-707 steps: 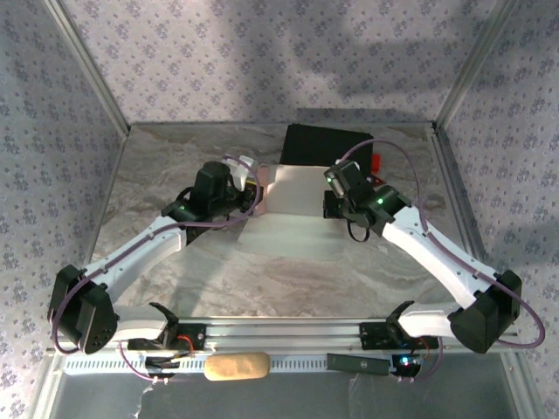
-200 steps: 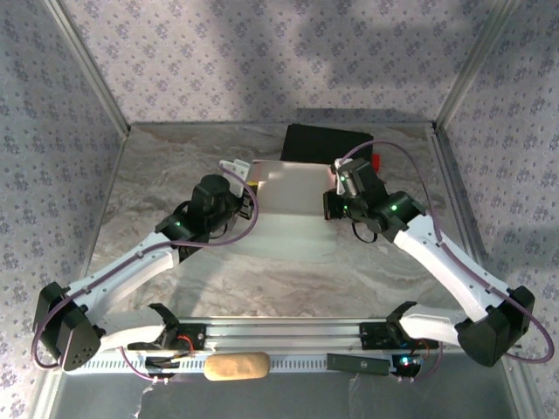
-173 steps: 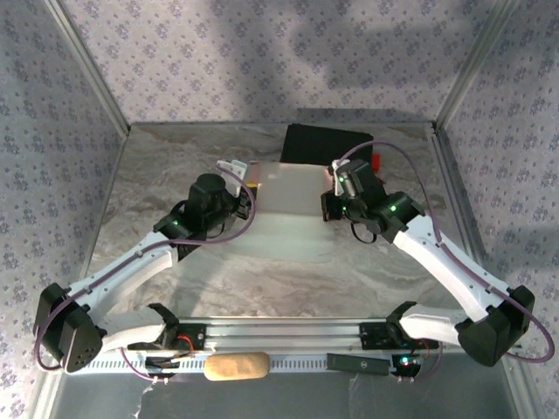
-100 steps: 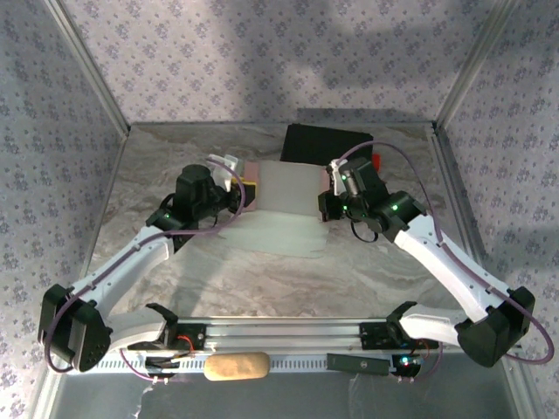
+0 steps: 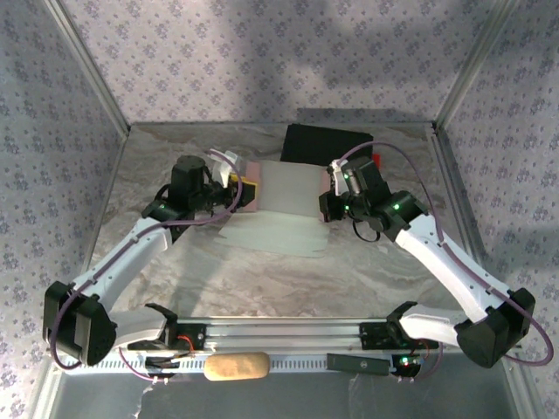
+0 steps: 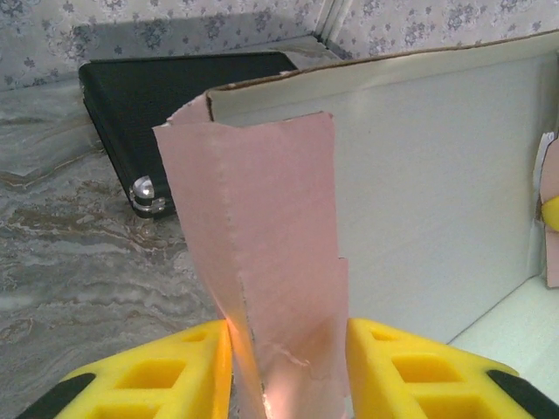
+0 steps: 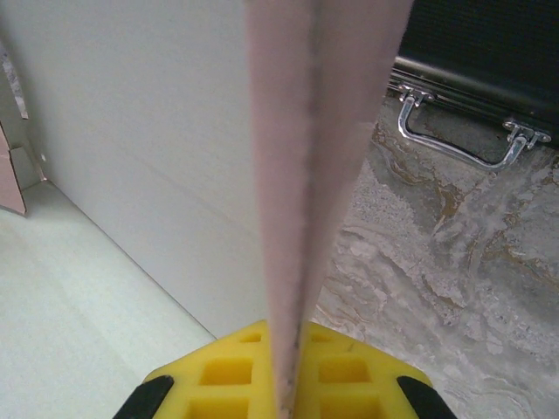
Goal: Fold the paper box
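Left hand [image 6: 288, 358] has just loosened, jaws parted around thin pink card paper box [image 6: 437, 175] flap. Right hand [image 7: 288, 371] stays clamped on the opposite flap. Left wall likely set.

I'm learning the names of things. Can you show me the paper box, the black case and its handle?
paper box [image 6: 271, 253], left wrist view, on its pink flap.
black case [image 6: 175, 92], left wrist view, on its flat top.
handle [image 7: 524, 133], right wrist view, on its right end.
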`<action>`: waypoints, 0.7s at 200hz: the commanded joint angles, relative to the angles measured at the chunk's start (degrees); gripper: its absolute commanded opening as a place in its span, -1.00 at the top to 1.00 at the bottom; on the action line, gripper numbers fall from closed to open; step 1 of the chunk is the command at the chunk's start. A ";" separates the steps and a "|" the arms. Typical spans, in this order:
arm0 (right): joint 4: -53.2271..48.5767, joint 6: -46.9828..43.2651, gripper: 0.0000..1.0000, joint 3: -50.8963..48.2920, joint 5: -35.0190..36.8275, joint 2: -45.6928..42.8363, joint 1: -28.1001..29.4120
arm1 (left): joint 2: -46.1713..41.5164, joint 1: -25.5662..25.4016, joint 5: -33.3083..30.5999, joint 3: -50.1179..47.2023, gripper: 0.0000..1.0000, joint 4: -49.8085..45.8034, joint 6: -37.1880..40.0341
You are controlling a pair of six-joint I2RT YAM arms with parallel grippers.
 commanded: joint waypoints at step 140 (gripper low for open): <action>3.21 -2.57 1.00 -0.14 -3.97 -0.91 1.61 | -0.51 -2.21 -2.93 2.40 0.11 -2.26 4.87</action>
